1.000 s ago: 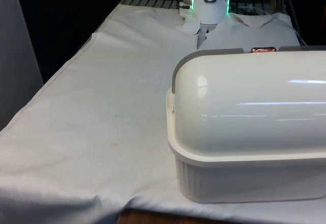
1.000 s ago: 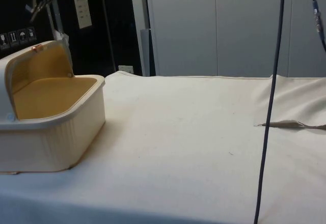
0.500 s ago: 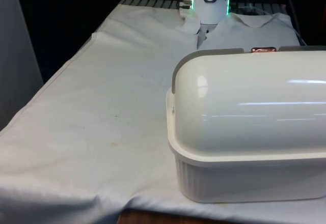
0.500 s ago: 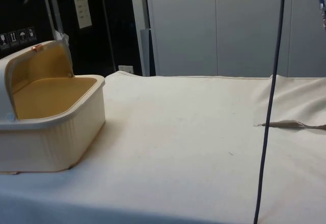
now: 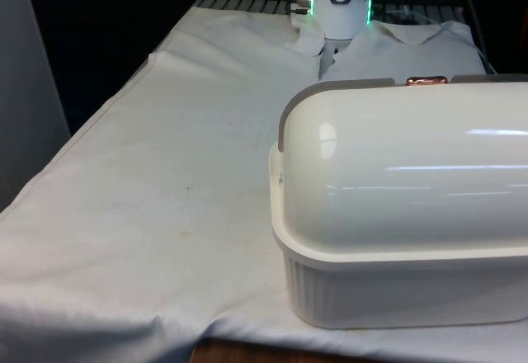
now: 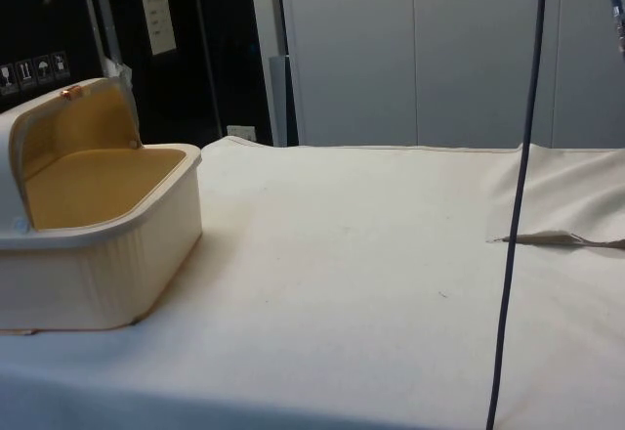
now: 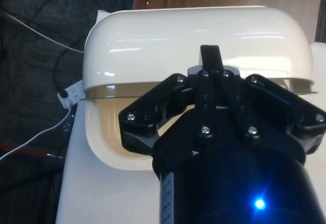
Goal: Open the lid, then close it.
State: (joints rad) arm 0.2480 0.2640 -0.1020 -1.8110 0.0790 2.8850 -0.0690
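One bread box [image 6: 93, 254] w/ lid [image 5: 396, 165] rolled back, interior exposed, on cloth-covered surface [image 6: 371, 283]; opening appears done, closing left; gripper [image 7: 210, 56] above box, clear of lid, jaws pressed together on nothing.

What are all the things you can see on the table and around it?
bread box: one, cream-white with a tan inside, at the table's near end on the front view's right.
lid: one, cream-white with a copper handle, rolled back so the box stands open in the side view.
cloth: one, white, spread over the whole table.
cable: one, dark, hanging down in the side view.
cords: a few, white and dark, on the floor beside the table.
claw: one, black, above the open bread box.
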